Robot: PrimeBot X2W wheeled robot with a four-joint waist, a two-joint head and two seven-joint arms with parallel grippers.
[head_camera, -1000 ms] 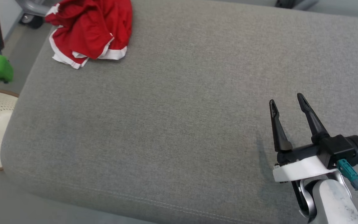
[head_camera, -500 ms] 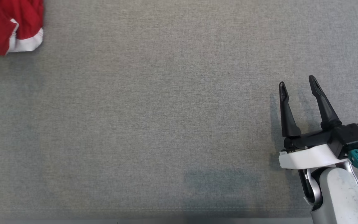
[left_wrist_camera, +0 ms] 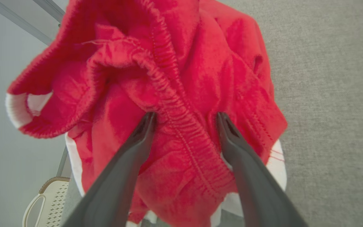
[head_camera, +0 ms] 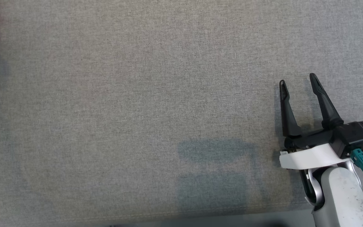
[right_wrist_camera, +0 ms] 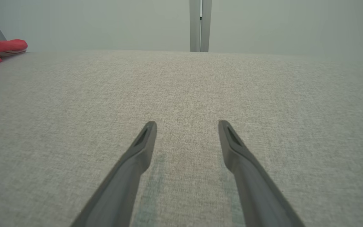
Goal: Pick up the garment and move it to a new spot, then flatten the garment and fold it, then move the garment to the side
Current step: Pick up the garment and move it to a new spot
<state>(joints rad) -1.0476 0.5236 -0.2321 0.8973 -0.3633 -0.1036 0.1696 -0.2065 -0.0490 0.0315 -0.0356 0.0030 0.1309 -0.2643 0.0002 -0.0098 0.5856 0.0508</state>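
- Left gripper (left_wrist_camera: 185,121): we see both fingers spread wide, pointed into the crumpled red garment (left_wrist_camera: 175,63).
- Its elastic waistband (left_wrist_camera: 169,94) runs up between the two fingers; nothing is clamped.
- We can't tell whether the tips press the cloth or sit just above it.
- Right gripper (head_camera: 298,81): jaws wide apart with nothing between them, over the bare gray cushion (head_camera: 137,110) at the lower right of the head view.
- Garment is red with white trim, bunched up at the cushion's left end. The head view catches just a corner of it at the upper left edge.
- Garment and right gripper are well apart.
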